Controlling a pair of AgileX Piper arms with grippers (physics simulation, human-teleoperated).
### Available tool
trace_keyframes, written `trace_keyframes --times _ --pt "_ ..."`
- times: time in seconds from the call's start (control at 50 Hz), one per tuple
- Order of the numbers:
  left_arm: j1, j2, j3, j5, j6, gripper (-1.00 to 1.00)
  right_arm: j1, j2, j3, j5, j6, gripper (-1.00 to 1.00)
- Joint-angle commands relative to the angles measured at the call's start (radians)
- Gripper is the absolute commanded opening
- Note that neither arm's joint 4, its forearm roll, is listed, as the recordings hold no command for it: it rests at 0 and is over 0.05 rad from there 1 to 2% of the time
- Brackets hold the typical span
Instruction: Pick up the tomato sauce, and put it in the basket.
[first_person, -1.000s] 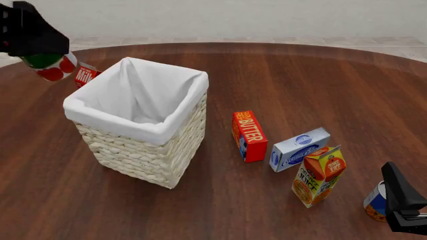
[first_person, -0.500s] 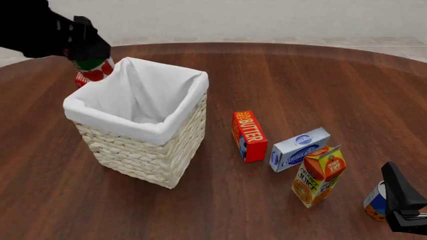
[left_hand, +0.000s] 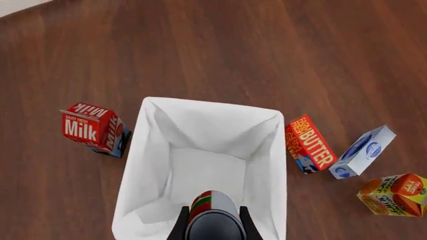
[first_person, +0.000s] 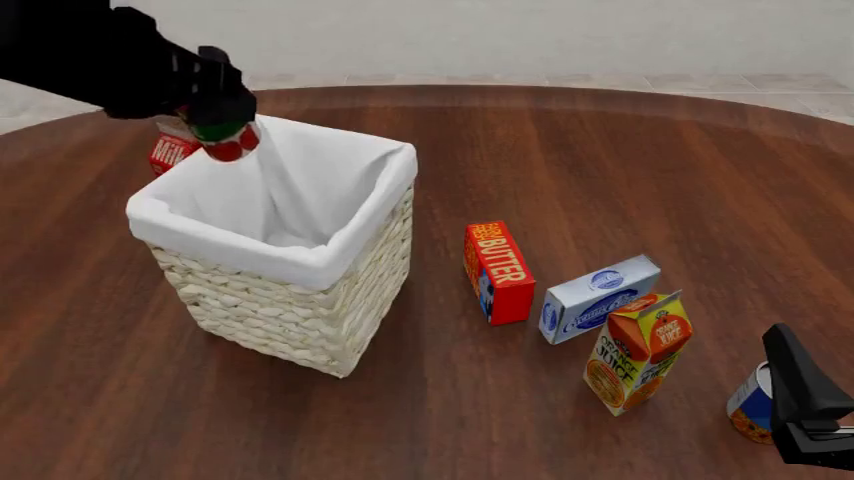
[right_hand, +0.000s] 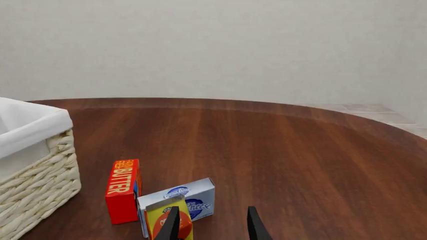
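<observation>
Nearest the camera in the front view, the right gripper (first_person: 801, 415) sits parked low w/ the blue/white/orange can (first_person: 750, 403) just behind it. Its wrist view shows the two fingers spread apart w/ nothing between them, so it's open and idle, looking out over the orange juice carton (right_hand: 167, 221), the blue and white box (right_hand: 179, 199) and the butter box (right_hand: 123, 190).

Further out, the left gripper (first_person: 222, 118) is where stuff is happening. A sec ago it was way off to the side of the basket (first_person: 287, 325) w/ the can; now it has swung in and hangs over the basket's far rim corner. The tomato sauce (first_person: 230, 142) is clamped in its jaws, up in the air, poking out below the fingers. Basically the carry looks almost done; prob just a bit more centering, then let go.

View diffs: the left wrist view looks straight down past the tomato sauce (left_hand: 212, 212) into the white liner, so the can sits over the open basket (left_hand: 128, 200), near one wall rather than mid-opening. The front view can't confirm that, the arm hides a lot. The wrist view also shows the whole milk carton (left_hand: 92, 128) beside the basket, while in front view its lower part is hidden behind the basket.
</observation>
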Motion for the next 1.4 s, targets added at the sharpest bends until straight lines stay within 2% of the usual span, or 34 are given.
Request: trace_keyframes --times 0.02,0.98,1.4 --pt "0.005 0.034 -0.016 -0.020 0.019 -1.00 0.000 0.001 0.000 0.001 0.004 1.00" --pt "-0.006 0.195 -0.048 -0.139 0.002 -1.00 0.000 0.001 0.000 0.001 0.004 1.00" --pt "0.003 0.253 -0.026 -0.195 0.005 -1.00 0.000 0.001 0.000 0.001 0.004 1.00"
